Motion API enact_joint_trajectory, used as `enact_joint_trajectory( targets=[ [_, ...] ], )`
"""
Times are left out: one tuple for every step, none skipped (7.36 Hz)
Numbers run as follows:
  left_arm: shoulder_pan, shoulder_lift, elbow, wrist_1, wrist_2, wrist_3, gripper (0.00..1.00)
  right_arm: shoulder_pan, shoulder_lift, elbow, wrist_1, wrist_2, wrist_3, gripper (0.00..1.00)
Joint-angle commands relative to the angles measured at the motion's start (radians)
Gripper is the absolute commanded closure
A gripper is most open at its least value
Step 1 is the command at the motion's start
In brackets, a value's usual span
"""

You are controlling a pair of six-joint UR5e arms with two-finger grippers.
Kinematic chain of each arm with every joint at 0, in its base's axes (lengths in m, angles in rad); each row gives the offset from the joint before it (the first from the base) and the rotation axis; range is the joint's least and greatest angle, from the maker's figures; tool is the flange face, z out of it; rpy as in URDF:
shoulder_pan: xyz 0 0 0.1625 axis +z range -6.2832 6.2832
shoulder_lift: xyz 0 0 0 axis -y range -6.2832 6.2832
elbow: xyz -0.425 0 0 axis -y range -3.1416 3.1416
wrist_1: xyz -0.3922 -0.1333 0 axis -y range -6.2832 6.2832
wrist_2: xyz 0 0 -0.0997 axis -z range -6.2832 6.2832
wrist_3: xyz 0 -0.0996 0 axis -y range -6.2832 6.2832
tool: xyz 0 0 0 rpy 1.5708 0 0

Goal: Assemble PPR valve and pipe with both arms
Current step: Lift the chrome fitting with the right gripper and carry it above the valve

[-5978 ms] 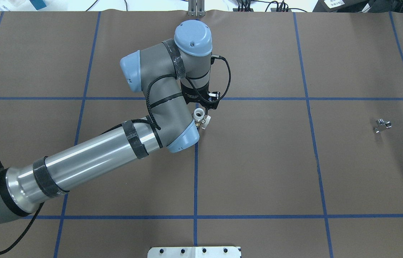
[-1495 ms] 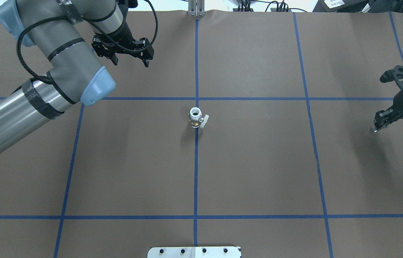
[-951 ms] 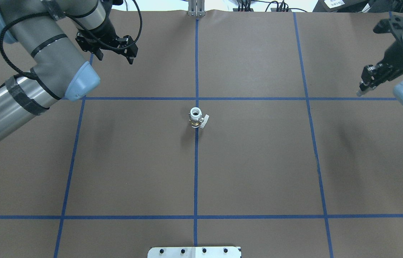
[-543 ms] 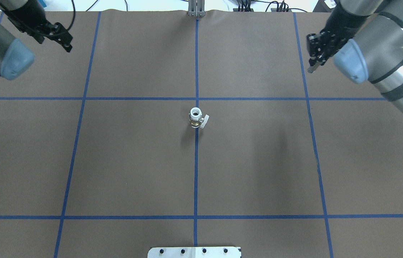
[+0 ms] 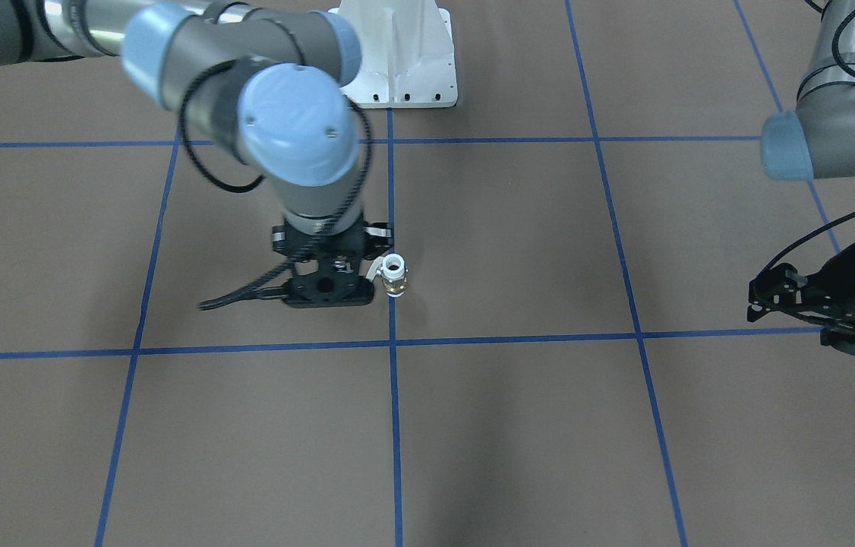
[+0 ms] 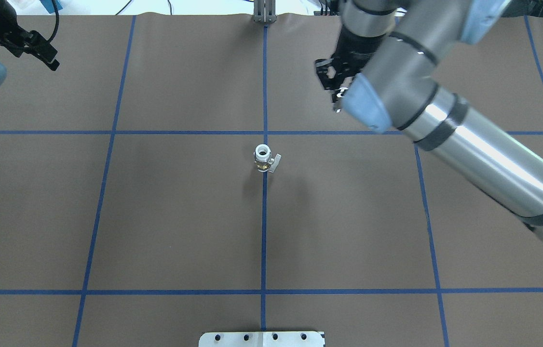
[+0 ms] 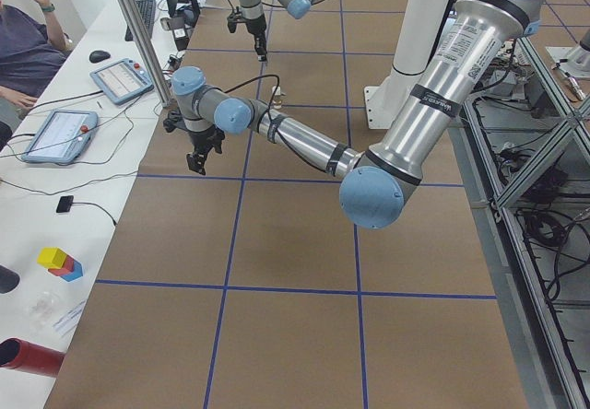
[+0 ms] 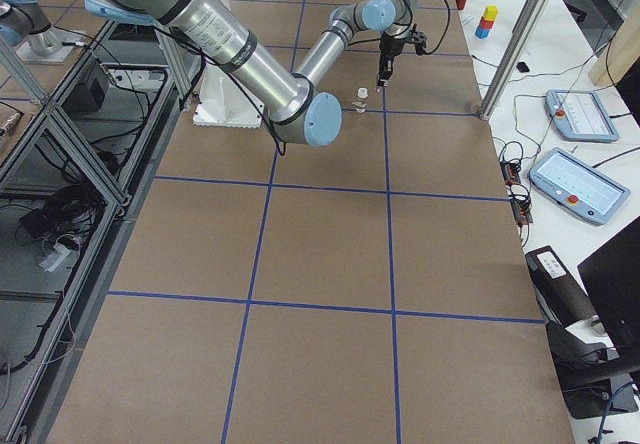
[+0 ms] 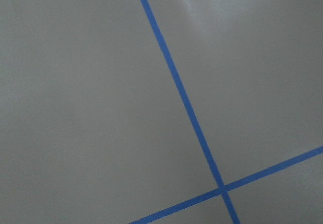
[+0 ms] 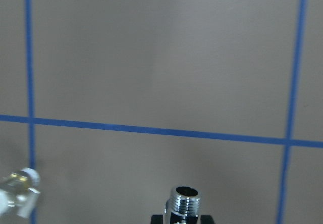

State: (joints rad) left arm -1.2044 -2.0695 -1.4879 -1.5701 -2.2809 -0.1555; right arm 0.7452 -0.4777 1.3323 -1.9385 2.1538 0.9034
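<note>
The PPR valve [image 6: 263,158] stands upright on the blue centre line of the table, white socket up, lever to the right; it also shows in the front view [image 5: 394,275]. My right gripper [image 6: 336,103] hangs above the table, beyond and to the right of the valve, and is shut on the silver pipe [image 10: 184,201], whose threaded open end points forward. In the front view this gripper [image 5: 325,292] is just beside the valve. The valve sits at the right wrist view's bottom left [image 10: 17,186]. My left gripper [image 6: 40,48] is open and empty at the far left corner.
The brown mat carries a blue tape grid. The white pedestal [image 5: 397,53] stands at the robot's side of the table. A metal bracket [image 6: 264,12] sits at the far edge. Tablets [image 7: 120,79] and an operator are beyond the far edge.
My right arm has swung left along the far side toward the centre with the pipe in its gripper. My left arm has drawn back to the far left corner. The valve has not moved.
</note>
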Motion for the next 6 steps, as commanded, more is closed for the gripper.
enact_joint_trajectory(
  targets=[
    [0.002,0.000,0.020,-0.004,0.000,0.001,0.00,-0.072,0.071,-0.099,0.001,-0.022,0.026,1.00],
    [0.002,0.000,0.023,-0.004,0.000,0.001,0.00,-0.087,0.068,-0.100,0.006,-0.040,0.026,1.00],
    [0.002,0.000,0.026,-0.005,0.000,0.001,0.00,-0.087,0.068,-0.102,0.009,-0.040,0.026,1.00],
    [0.002,-0.001,0.028,-0.005,0.000,-0.003,0.00,-0.083,0.068,-0.100,0.010,-0.040,0.025,1.00],
    [0.003,-0.003,0.026,-0.005,0.000,-0.007,0.00,-0.083,0.064,-0.100,0.012,-0.040,0.019,1.00],
    [0.003,-0.004,0.026,-0.005,0.000,-0.007,0.00,-0.081,0.060,-0.102,0.012,-0.043,0.014,1.00]
  ],
)
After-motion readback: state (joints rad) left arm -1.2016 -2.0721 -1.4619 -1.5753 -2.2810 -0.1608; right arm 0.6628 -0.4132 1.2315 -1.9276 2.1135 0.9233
